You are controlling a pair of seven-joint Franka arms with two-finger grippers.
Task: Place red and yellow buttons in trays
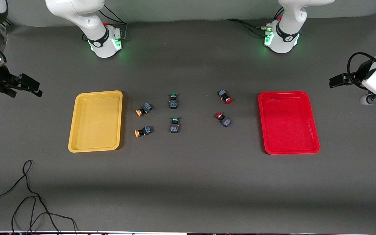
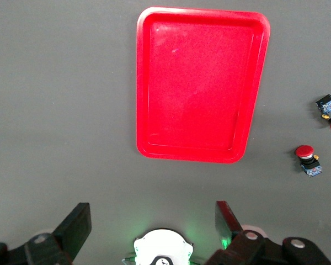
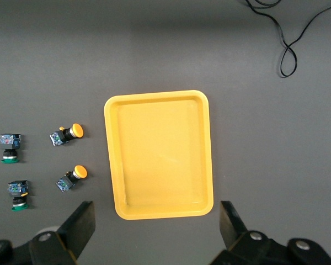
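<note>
The yellow tray (image 1: 96,120) lies toward the right arm's end of the table and the red tray (image 1: 287,122) toward the left arm's end; both hold nothing. Two yellow-capped buttons (image 1: 143,110) (image 1: 142,131) lie on the table beside the yellow tray. Two red-capped buttons (image 1: 225,97) (image 1: 223,118) lie beside the red tray. My right gripper (image 1: 33,87) hangs open and empty over its end of the table; in the right wrist view (image 3: 157,212) it looks down on the yellow tray (image 3: 160,154). My left gripper (image 1: 336,81) hangs open and empty; in the left wrist view (image 2: 151,212) it looks down on the red tray (image 2: 198,83).
Two green-capped switches (image 1: 173,100) (image 1: 174,124) lie mid-table between the yellow and red buttons. A loose black cable (image 1: 28,195) lies on the table near the front camera at the right arm's end. The arm bases (image 1: 104,42) (image 1: 282,39) stand at the table's edge farthest from the camera.
</note>
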